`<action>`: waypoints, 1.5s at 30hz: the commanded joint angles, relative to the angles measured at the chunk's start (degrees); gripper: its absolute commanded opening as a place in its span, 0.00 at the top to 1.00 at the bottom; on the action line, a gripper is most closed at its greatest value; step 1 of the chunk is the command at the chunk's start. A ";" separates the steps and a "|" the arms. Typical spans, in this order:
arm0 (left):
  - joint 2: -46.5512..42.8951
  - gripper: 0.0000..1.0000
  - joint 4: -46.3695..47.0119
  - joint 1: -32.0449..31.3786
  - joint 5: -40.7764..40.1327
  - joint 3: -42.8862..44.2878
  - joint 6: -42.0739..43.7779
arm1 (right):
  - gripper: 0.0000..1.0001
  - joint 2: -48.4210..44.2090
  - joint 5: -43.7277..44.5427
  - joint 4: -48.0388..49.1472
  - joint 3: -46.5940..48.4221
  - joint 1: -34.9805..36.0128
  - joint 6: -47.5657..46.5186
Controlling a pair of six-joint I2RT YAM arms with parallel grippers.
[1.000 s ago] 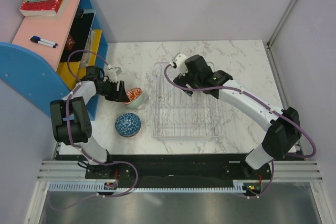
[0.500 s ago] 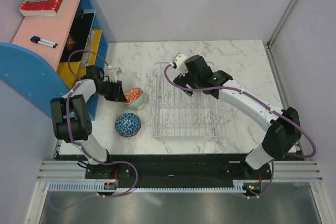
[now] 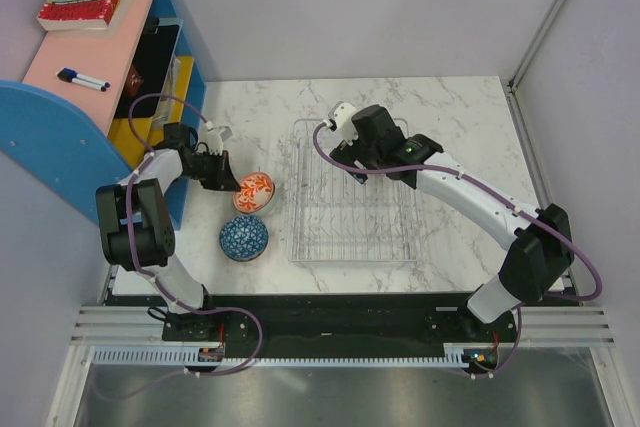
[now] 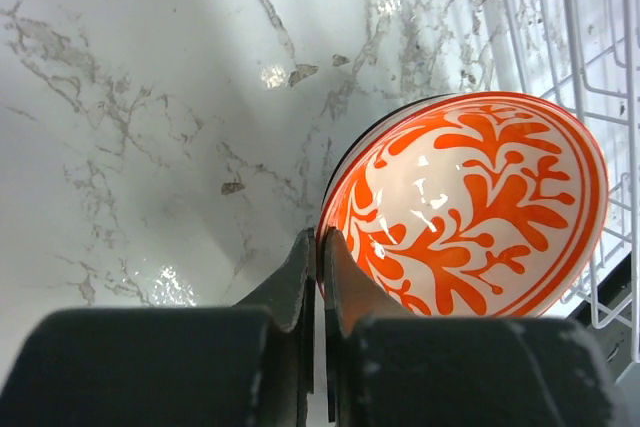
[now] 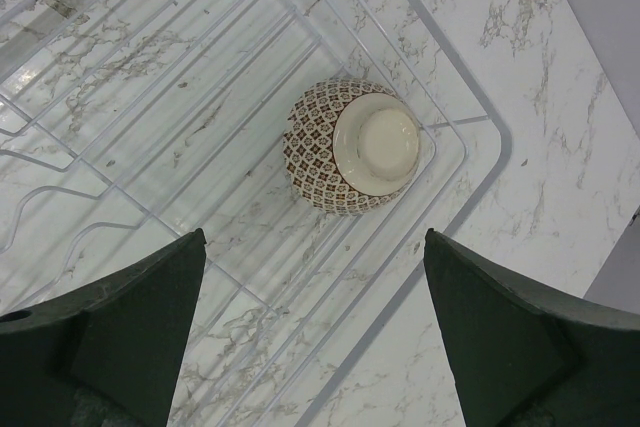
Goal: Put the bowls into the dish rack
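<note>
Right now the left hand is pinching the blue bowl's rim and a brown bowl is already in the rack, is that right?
No. The left hand pinches the rim of the orange bowl, not the blue bowl, as the left wrist view shows. The brown bowl is in the rack.

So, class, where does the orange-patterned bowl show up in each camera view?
Top external: orange-patterned bowl left of centre, beside the dish rack.
Left wrist: lower right, rim in the left gripper.
Right wrist: not in it.
Shared landmark: the dish rack's wires.
</note>
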 commanded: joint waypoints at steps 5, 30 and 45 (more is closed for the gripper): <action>-0.49 0.98 -0.06 -1.15 5.29 3.09 1.61 | 0.03 -0.41 0.27 1.25 0.34 -0.17 1.21; -12.45 0.98 7.41 -2.73 0.89 6.60 -3.57 | 0.03 0.73 -5.08 5.81 1.83 -0.52 9.20; -17.81 0.98 6.27 -8.26 13.73 11.62 -1.81 | 0.03 1.25 -48.49 13.88 5.63 -9.13 35.10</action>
